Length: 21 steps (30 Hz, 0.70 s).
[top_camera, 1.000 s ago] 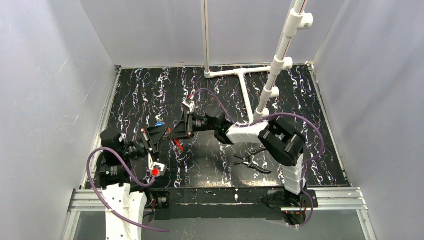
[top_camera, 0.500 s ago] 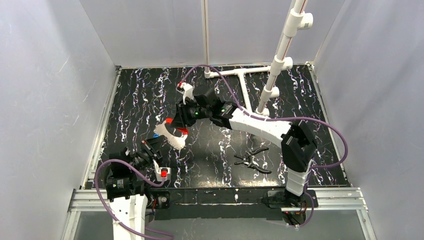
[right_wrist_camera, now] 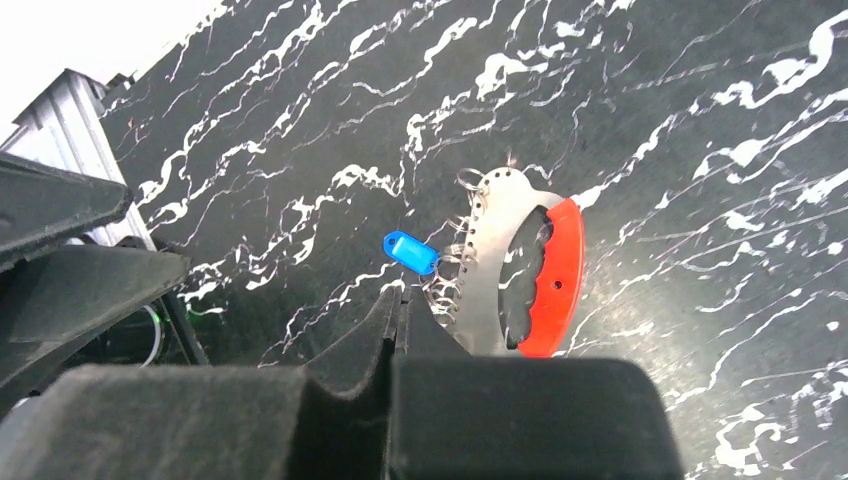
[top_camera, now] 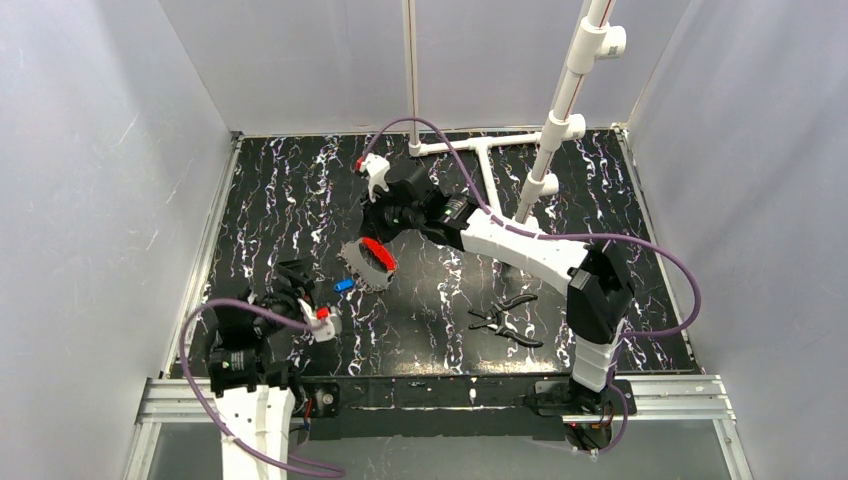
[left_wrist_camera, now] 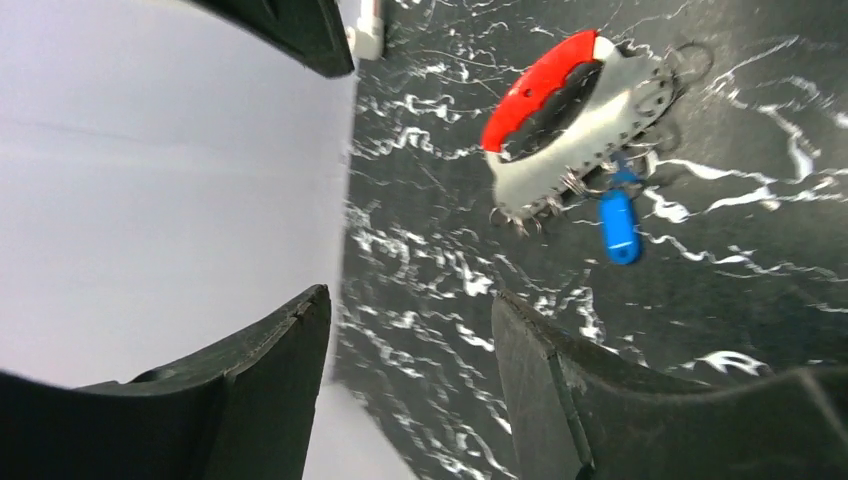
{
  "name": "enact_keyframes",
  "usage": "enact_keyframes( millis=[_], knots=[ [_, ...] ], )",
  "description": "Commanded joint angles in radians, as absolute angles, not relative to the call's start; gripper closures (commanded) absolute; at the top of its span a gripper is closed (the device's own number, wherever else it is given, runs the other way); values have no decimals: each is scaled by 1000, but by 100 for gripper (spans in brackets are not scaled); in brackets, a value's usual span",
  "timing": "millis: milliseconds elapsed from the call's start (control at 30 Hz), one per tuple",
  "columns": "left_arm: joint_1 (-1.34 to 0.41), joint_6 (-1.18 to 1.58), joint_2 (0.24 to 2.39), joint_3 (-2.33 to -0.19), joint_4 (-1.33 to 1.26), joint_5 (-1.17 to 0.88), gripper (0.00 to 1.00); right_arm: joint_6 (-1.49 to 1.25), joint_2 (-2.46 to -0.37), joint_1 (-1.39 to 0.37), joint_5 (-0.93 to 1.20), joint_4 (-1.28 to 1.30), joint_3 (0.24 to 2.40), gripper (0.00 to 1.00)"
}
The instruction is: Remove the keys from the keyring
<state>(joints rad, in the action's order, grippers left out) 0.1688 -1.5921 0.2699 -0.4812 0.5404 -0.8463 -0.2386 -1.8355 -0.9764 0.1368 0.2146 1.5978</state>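
The keyring [top_camera: 372, 262] lies on the black marbled table as a red curved loop [right_wrist_camera: 560, 275] along a silvery crescent piece [left_wrist_camera: 575, 125]. Several small wire rings line that piece's edge. A blue-headed key [right_wrist_camera: 411, 252] [left_wrist_camera: 620, 225] [top_camera: 343, 284] rests beside it; I cannot make out the other keys. My right gripper [right_wrist_camera: 400, 295] [top_camera: 374, 240] hovers well above the table by the red loop, shut, with nothing visible between its tips. My left gripper [left_wrist_camera: 408, 295] [top_camera: 295, 272] sits near the left front, a little short of the blue key, open and empty.
Black-handled pliers [top_camera: 507, 318] lie on the table to the right front. A white pipe frame [top_camera: 480, 148] and a slanted white pole [top_camera: 562, 105] stand at the back right. Grey walls close three sides. The left wall fills half the left wrist view.
My left gripper opened and moved down and slightly to the near left. My right gripper shut as its arm swung farther back. The keyring, earlier between both grippers, now sits slightly to the right.
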Motion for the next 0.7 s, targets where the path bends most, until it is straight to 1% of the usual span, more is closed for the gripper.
enact_keyframes(
  millis=[0, 33, 67, 100, 133, 167, 233, 300, 333, 400, 533, 600, 667],
  knots=[
    [173, -1295, 461, -661, 724, -779, 42, -120, -1804, -979, 117, 231, 1669, 99],
    [174, -1260, 520, -714, 783, -775, 42, -88, -1805, -979, 133, 241, 1664, 99],
    [177, -1223, 579, -758, 825, -777, 39, -70, -1806, -979, 135, 244, 1653, 99],
    [185, -1188, 632, -794, 865, -789, 32, -61, -1805, -978, 130, 244, 1631, 93],
    [193, -1130, 670, -822, 878, -807, 24, -55, -1805, -978, 135, 242, 1603, 80],
    [198, -1080, 710, -844, 890, -836, 20, -58, -1809, -977, 140, 239, 1579, 69],
    [199, -1021, 792, -898, 937, -888, 19, -77, -1820, -977, 147, 229, 1525, 57],
    [199, -923, 889, -955, 958, -919, 21, -88, -1834, -978, 150, 212, 1492, 43],
    [199, -869, 944, -979, 962, -925, 22, -86, -1842, -977, 150, 207, 1481, 40],
    [198, -744, 1056, -1026, 963, -927, 24, -71, -1852, -974, 151, 196, 1454, 39],
    [202, -511, 1285, -1097, 904, -938, 29, -69, -1893, -945, 172, 170, 1406, 46],
    [205, -376, 1358, -1108, 823, -928, 32, -74, -1925, -925, 195, 173, 1399, 46],
    [205, -308, 1410, -1109, 746, -916, 33, -82, -1962, -907, 220, 173, 1398, 48]
  ],
)
